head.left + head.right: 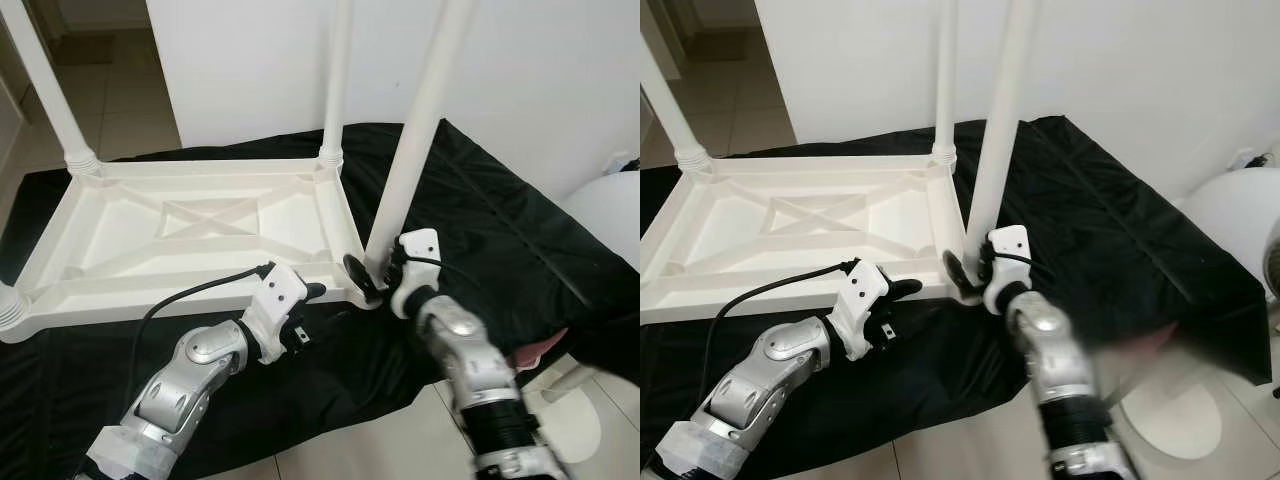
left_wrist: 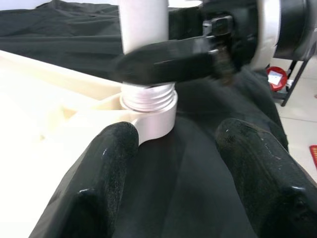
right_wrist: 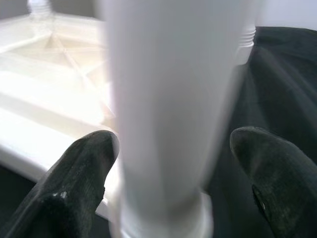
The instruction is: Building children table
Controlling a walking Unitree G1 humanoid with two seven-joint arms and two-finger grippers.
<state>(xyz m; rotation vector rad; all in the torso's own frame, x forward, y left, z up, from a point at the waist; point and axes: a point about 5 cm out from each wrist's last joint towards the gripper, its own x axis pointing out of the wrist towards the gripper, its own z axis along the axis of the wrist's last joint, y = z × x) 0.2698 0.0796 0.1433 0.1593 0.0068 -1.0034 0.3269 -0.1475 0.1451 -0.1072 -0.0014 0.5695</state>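
Observation:
A white plastic table (image 1: 190, 225) lies upside down on a black cloth. An upright white leg (image 1: 415, 140) stands in the near right corner socket (image 2: 148, 106). My right gripper (image 1: 375, 272) is open around this leg just above its threaded base, with one black finger (image 3: 84, 173) on each side. My left gripper (image 1: 312, 292) is held low above the cloth beside that corner. It is open, its fingers (image 2: 109, 163) pointing at the socket with nothing between them.
Two more legs (image 1: 50, 90) (image 1: 337, 80) stand upright at the far corners. The black cloth (image 1: 480, 220) covers a raised surface under the table. A white wall is close behind. A white rounded object (image 1: 610, 210) sits at the right, on tiled floor.

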